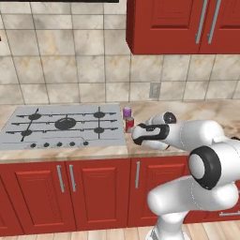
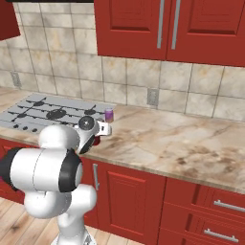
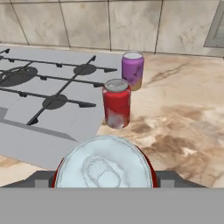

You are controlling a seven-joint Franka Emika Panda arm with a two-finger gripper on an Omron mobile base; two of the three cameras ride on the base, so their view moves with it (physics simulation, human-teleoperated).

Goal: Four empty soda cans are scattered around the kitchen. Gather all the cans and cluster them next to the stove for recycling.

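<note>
The stove (image 1: 65, 125) sat at the left of the counter (image 2: 182, 139), its black grates (image 3: 52, 83) bare, a row of small knobs (image 1: 58, 144) along its front edge. Just beside the stove's right edge stood two upright cans on the counter: a purple can (image 3: 132, 70) nearer the tiled wall (image 1: 70, 61), and a red can (image 3: 117, 103) directly in front of it, the two near each other but, in the hand view, apart. A third can (image 3: 105, 164), red at the sides with a silvery top, filled the foot of the hand view, seated between the finger tips; the gripper (image 3: 105, 177) was closed about it at a middling width. In the left base view the hand (image 1: 150, 133) hung over the counter just right of the standing pair, the red can being the nearest obstruction ahead of the held one. An outlet (image 1: 154, 90) was set in the wall behind. Red wall cabinets (image 2: 172, 28) hung above the counter at right, and red base doors (image 1: 70, 187) ran below it.
</note>
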